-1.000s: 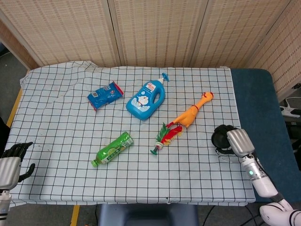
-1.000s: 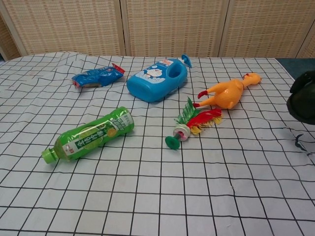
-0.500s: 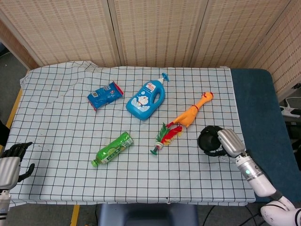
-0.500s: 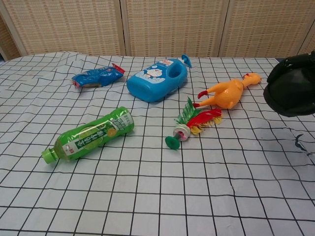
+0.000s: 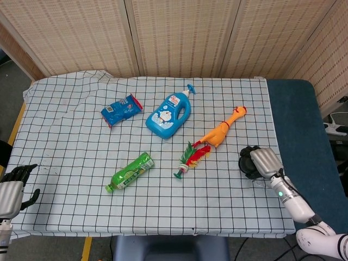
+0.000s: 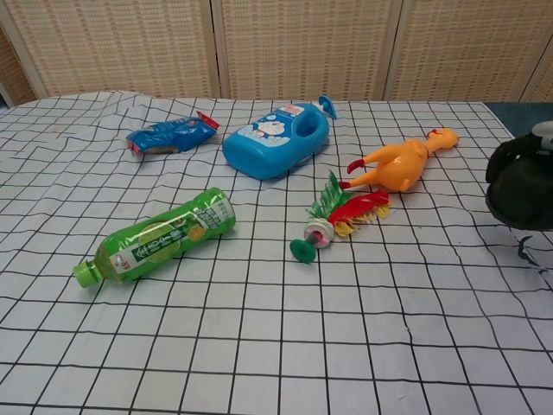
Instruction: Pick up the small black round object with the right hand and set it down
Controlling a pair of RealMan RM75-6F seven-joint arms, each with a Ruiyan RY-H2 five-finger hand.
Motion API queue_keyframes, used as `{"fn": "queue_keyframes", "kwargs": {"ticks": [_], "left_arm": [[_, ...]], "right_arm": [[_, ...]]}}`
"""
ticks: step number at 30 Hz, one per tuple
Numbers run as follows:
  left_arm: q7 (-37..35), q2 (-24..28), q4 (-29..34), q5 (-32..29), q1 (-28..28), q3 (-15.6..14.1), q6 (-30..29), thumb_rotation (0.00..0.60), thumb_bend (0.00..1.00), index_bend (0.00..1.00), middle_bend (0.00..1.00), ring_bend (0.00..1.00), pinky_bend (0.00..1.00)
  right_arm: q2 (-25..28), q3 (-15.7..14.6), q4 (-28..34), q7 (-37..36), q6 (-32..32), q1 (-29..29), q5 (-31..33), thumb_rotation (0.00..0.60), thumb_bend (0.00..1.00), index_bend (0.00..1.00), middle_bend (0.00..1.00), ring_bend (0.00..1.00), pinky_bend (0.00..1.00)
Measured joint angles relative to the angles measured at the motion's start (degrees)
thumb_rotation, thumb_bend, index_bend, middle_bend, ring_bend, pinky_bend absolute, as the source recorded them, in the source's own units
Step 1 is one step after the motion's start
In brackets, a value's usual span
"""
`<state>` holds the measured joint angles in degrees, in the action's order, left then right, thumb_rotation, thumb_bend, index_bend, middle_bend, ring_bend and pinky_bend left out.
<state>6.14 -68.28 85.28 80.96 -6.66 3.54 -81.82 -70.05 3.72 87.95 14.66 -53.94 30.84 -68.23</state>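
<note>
Gripping the black round object [image 5: 249,162], the right hand [image 5: 265,161] hides its axis.

Item: small black round object [image 5: 249,163]
Colour: black all over, matte, with a faint sheen on the curved side in the chest view [image 6: 521,190]
Form: rounded, dome-like body; finer detail too dark to make out
Location: right side of the checked cloth on the bench [image 5: 65,125], near its right edge
Neighbours: to the right of the yellow rubber chicken [image 5: 222,132], and apart from it
Holder: right hand [image 5: 264,162], which lies over its right side and grips it
Contact with cloth: cannot be told from either view
Visibility: partly covered by the hand in the head view; cut by the frame edge in the chest view
</note>
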Motion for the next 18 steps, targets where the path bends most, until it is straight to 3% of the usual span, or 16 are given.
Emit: {"fn": "queue_keyframes", "kwargs": {"ticks": [4, 8, 11, 14, 18], "left_arm": [[-0.2, 0.0, 0.1, -0.1, 0.1, 0.0, -0.1, 0.6, 0.37, 0.16, 0.19, 0.14, 0.27], [0.0, 0.0, -0.1, -0.1, 0.0, 0.0, 0.0, 0.6, 0.37, 0.16, 0.19, 0.15, 0.27], [0.0, 0.1, 0.3, -0.2, 0.0, 0.0, 0.1, 0.6, 0.37, 0.16, 0.19, 0.15, 0.27], [0.4, 0.1, 0.3, 0.0, 0.0, -0.1, 0.0, 0.6, 0.37, 0.16, 0.19, 0.14, 0.27], [0.8, -0.1, 0.3, 0.0, -0.1, -0.2, 0.4, 0.6, 0.37, 0.16, 0.19, 0.14, 0.27]], "right_arm": [[-0.4, 0.2, 1.4, 12.0, -0.1, 0.2, 3.5, 0.6, 0.3, 0.65, 0.59, 0.43, 0.51], [-0.6, 0.0, 2.0, 13.0, -2.1, -0.2, -1.1, 0.6, 0.3, 0.65, 0.59, 0.43, 0.51], [-0.8, -0.6, 1.9, 7.3, -4.5, -0.6, -6.8, 0.6, 0.3, 0.65, 0.59, 0.43, 0.51], [-1.0, -1.2, 1.2, -3.3, -6.7, -1.0, -12.3, 0.6, 0.3, 0.65, 0.59, 0.43, 0.51], [-1.3, -2.1, 0.1, -16.2, -6.7, -1.4, -14.9, 0.6, 0.3, 0.65, 0.59, 0.43, 0.51]]}}
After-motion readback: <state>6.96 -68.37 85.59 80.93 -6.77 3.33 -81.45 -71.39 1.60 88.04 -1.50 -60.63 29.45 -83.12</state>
